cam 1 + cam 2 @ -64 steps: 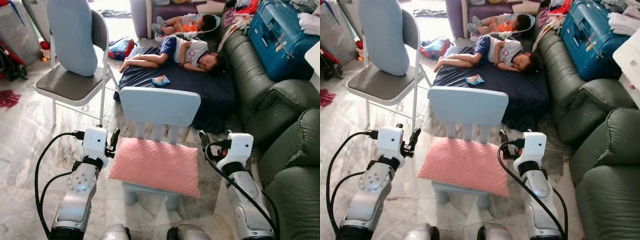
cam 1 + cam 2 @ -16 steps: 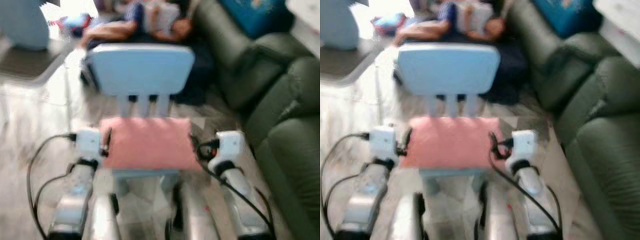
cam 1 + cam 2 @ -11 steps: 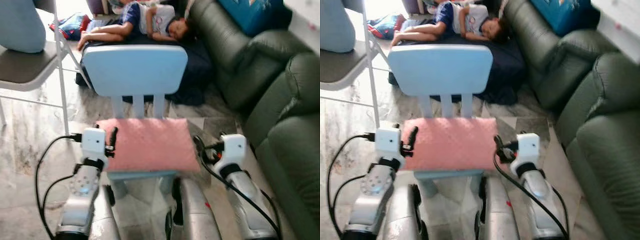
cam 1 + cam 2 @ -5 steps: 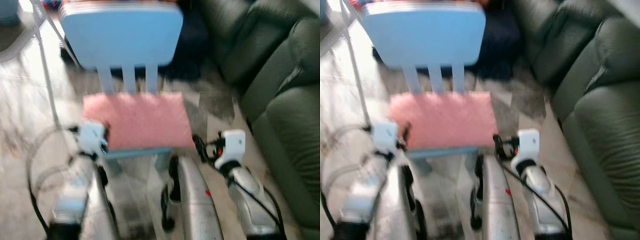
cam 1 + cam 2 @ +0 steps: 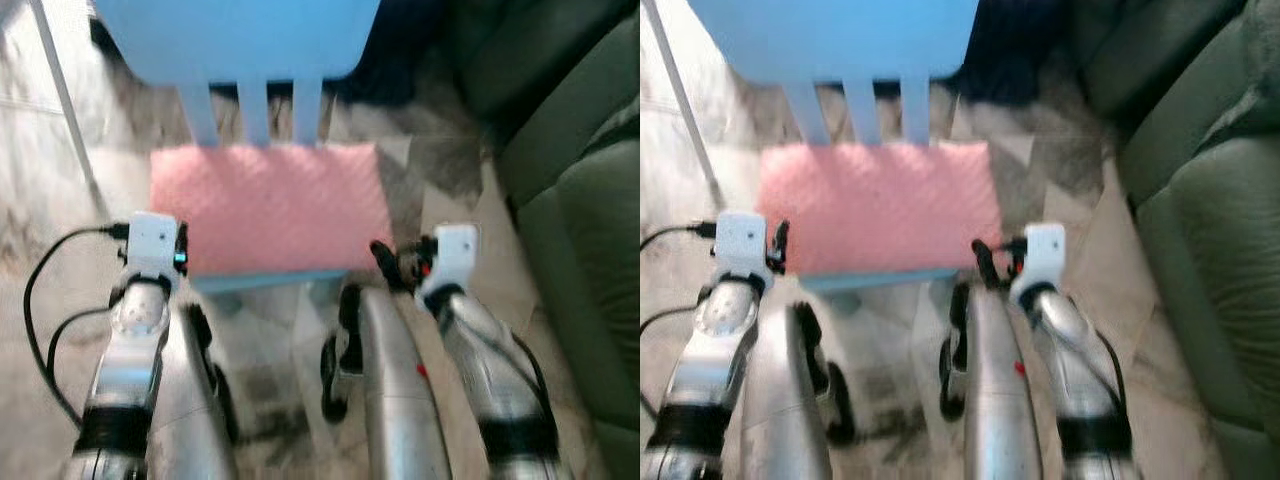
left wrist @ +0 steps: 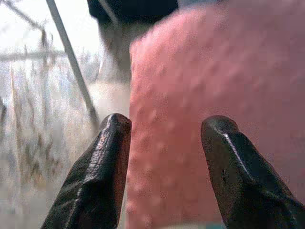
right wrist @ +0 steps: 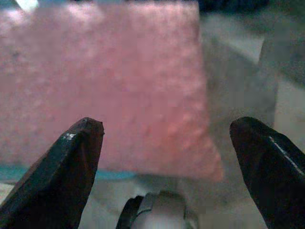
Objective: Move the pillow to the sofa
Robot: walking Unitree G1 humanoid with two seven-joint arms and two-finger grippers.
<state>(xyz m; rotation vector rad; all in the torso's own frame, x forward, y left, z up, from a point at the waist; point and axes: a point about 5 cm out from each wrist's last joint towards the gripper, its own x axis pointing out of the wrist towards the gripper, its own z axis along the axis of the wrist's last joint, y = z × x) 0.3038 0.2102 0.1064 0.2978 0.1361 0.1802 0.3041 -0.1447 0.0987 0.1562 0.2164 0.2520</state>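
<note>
A pink dimpled pillow lies flat on the seat of a small light-blue chair right in front of me. My left gripper is at the pillow's front left corner. In the left wrist view it is open, with the pillow's edge just ahead between the fingers. My right gripper sits off the front right corner. In the right wrist view it is wide open, with the pillow lying beyond its tips. The dark green sofa rises on the right.
My own silver legs stand under the chair's front edge. A thin metal leg of a folding chair slants at the upper left. Marbled tile floor lies to the left, and a strip of floor separates chair and sofa.
The camera has tilted down and come closer, so chair and pillow fill more of the picture. Both grippers now sit tighter against the pillow's front corners.
</note>
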